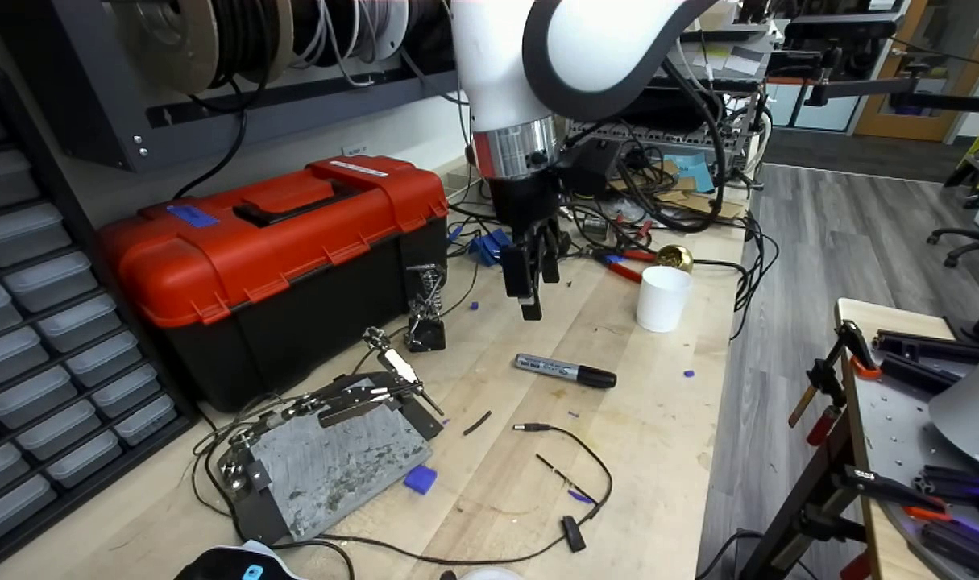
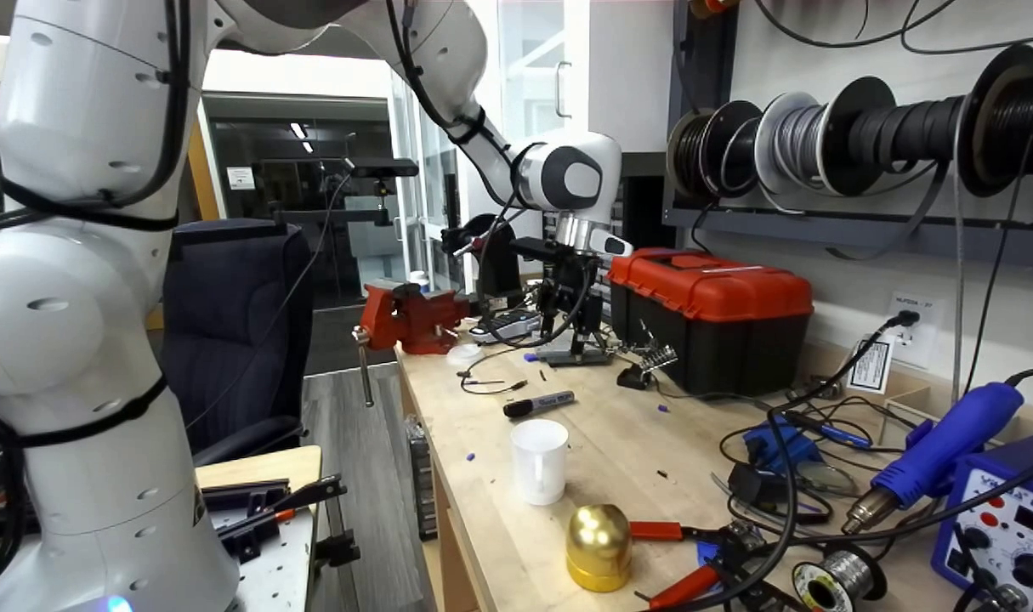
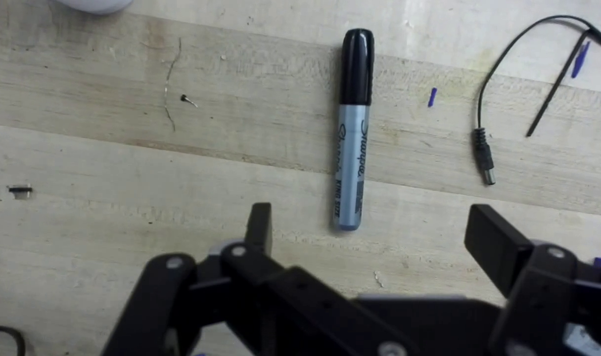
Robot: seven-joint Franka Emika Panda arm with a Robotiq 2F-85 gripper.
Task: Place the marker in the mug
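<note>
Grey and black-capped, the marker (image 3: pixel 353 130) lay on the worktop (image 3: pixel 255 123) below the spread fingers (image 3: pixel 498 249), mostly ahead of them in the wrist view — its long axis roughly square to their closing line, plain end nearer — so a forward, downward reach seemed due.

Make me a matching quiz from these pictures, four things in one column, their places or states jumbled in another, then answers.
1. grey-and-black Sharpie marker
2. white cylindrical mug
3. red-and-black plastic toolbox
4. black two-fingered gripper

A. closed, blue strip on top
B. open, above the wooden workbench
C. lying on its side, capped
D. upright, near a shiny gold dome

Pairs: 1-C; 2-D; 3-A; 4-B.
</note>
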